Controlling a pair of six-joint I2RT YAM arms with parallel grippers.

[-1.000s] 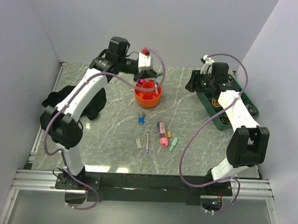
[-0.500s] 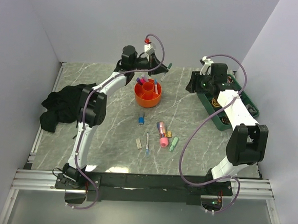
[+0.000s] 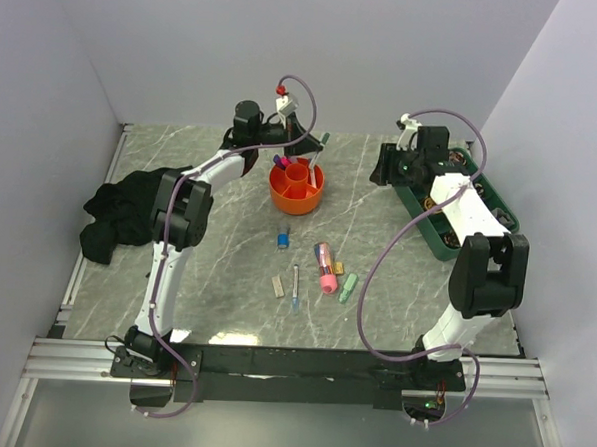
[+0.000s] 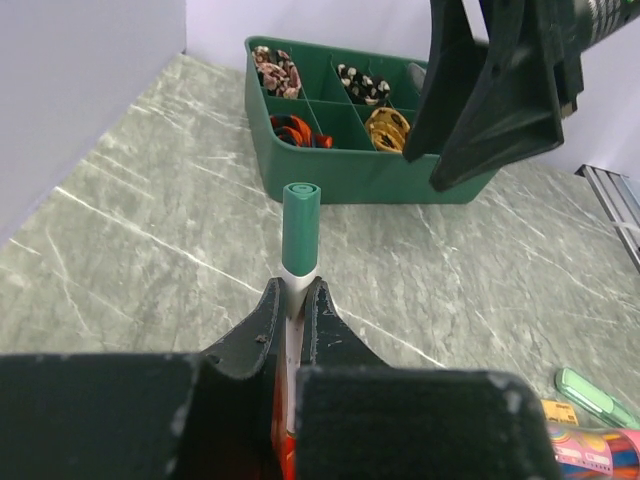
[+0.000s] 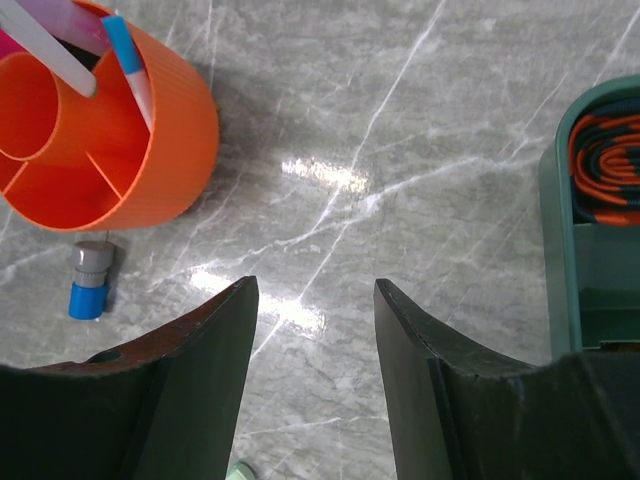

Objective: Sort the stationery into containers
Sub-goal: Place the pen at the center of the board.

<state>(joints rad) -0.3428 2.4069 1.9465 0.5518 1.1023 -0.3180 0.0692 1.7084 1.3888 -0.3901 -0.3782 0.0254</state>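
My left gripper is shut on a white marker with a green cap, held just above the far rim of the round orange holder. In the left wrist view the marker sticks out past the gripper. The holder has several pens in it. My right gripper is open and empty above bare table to the holder's right; its wrist view shows the holder at top left. A blue-capped piece, pink-capped clear tube of coloured sticks, green highlighter, blue pen and beige eraser lie on the table.
A dark green compartment tray with small items stands at the right edge, under my right arm. A black cloth bundle lies at the left. Walls close the back and both sides.
My left arm has swung its elbow in and turned its wrist; the green-capped marker now points right above the holder's far rim. My right arm has barely moved.
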